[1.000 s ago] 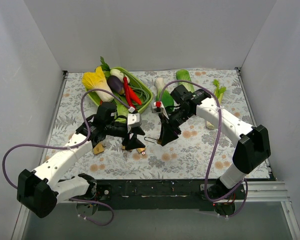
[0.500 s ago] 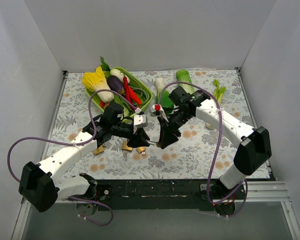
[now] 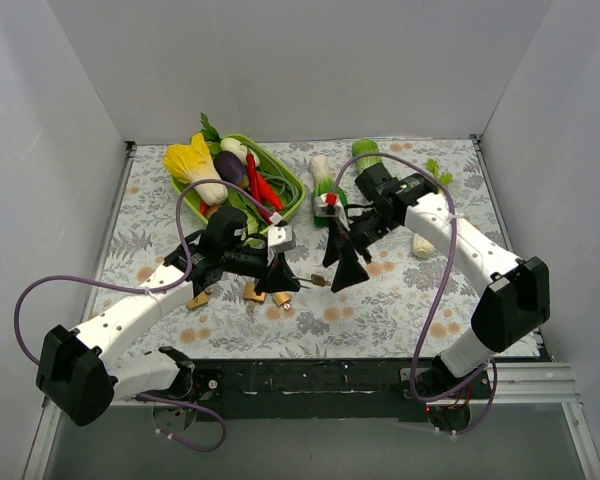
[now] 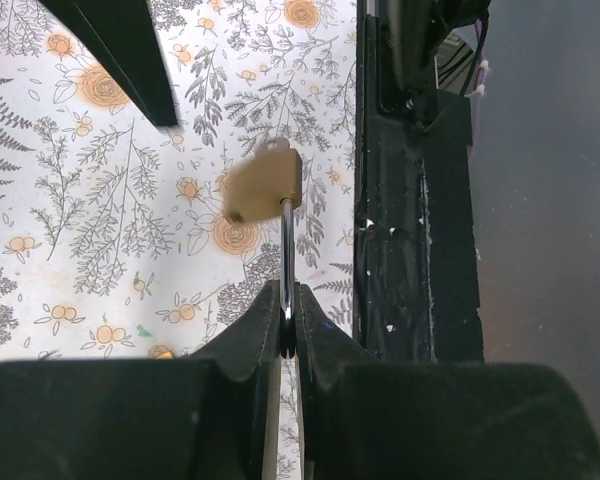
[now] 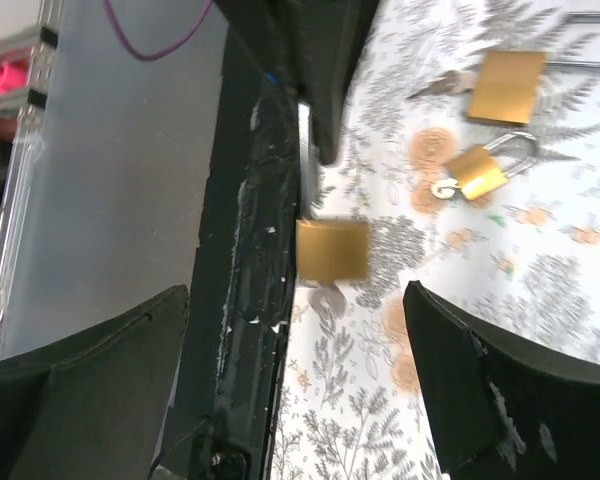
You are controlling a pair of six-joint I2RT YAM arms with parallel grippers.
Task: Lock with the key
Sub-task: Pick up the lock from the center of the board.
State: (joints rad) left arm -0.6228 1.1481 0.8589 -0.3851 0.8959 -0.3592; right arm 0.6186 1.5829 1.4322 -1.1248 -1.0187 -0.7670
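Note:
A brass padlock (image 4: 265, 185) hangs in the air by its steel shackle (image 4: 287, 250), and my left gripper (image 4: 288, 300) is shut on that shackle. A grey key (image 4: 275, 146) sticks out of the padlock's far end, blurred. In the right wrist view the same padlock (image 5: 332, 250) floats ahead of my right gripper (image 5: 300, 400), whose jaws stand wide open and apart from it, with the key (image 5: 327, 297) just under it. From above, the padlock (image 3: 317, 281) sits between my left gripper (image 3: 278, 277) and my right gripper (image 3: 342, 263).
Three more brass padlocks (image 3: 198, 297) (image 3: 252, 292) (image 3: 281, 298) lie on the floral mat near the left gripper. A green basket (image 3: 292, 187) of vegetables stands at the back left, with loose greens (image 3: 435, 180) at the back right. The black front rail (image 4: 410, 250) runs in front of the padlock.
My left gripper has shut on the padlock's shackle. My right gripper has opened wide, let go, and drawn back to the right and away from the padlock.

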